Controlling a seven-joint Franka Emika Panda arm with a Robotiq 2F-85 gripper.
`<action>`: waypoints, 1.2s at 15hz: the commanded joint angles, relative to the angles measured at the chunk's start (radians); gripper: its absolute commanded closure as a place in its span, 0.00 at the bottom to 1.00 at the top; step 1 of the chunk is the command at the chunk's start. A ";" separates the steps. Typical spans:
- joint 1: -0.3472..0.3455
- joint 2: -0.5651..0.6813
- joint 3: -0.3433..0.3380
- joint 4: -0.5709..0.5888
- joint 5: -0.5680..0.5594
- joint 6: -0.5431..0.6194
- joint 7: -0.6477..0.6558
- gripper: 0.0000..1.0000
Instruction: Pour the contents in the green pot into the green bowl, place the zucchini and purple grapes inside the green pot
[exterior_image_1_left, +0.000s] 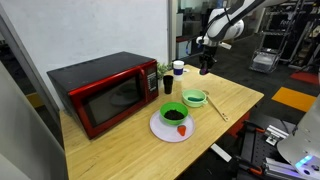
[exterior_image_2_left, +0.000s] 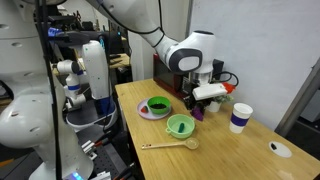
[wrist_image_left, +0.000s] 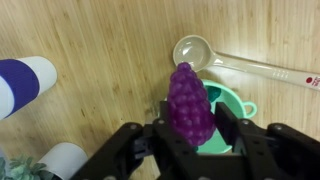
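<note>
- The gripper (wrist_image_left: 192, 126) is clenched on the purple grapes (wrist_image_left: 190, 96). The wrist view shows this plainly: the dark fingers (wrist_image_left: 160, 128) press the cluster from both sides, and it stands upright between them.
- In the wrist view the green pot (wrist_image_left: 238, 98) lies straight under the grapes. Only part of its rim and a small side handle show to the right of the cluster, and a dark teal piece shows inside the pot.
- In both exterior views the gripper (exterior_image_1_left: 206, 67) (exterior_image_2_left: 203, 100) hangs well above the table (exterior_image_1_left: 240, 100). At that size the grapes are small but still show purple.
- The exterior views show the whole pot (exterior_image_1_left: 195, 99) (exterior_image_2_left: 180, 125) standing on the bare wood, with a pale inside.
- The green bowl (exterior_image_1_left: 173, 113) (exterior_image_2_left: 156, 106) sits on a white plate (exterior_image_1_left: 160, 129), just left of the pot and nearer, in an exterior view. It has something dark in it. The wrist view shows neither bowl nor plate.
- A small red piece (exterior_image_1_left: 183, 129) lies on the plate's near edge beside the bowl.
- A pale spoon (wrist_image_left: 196, 50) lies touching or just beside the pot. It also shows in both exterior views (exterior_image_1_left: 216, 109) (exterior_image_2_left: 170, 146).
- A striped white cup (wrist_image_left: 22, 82) (exterior_image_2_left: 240, 117) stands apart from the pot, at the far side of the table (exterior_image_1_left: 178, 67).
- Both exterior views show the red microwave (exterior_image_1_left: 105, 95), at the left in one of them, with a black cup (exterior_image_1_left: 167, 85) just beside it.
</note>
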 joint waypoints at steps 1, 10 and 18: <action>0.057 -0.037 -0.014 -0.036 -0.063 -0.019 0.145 0.77; 0.127 -0.047 -0.003 -0.124 -0.118 0.007 0.380 0.77; 0.162 -0.016 0.007 -0.212 -0.247 0.115 0.649 0.77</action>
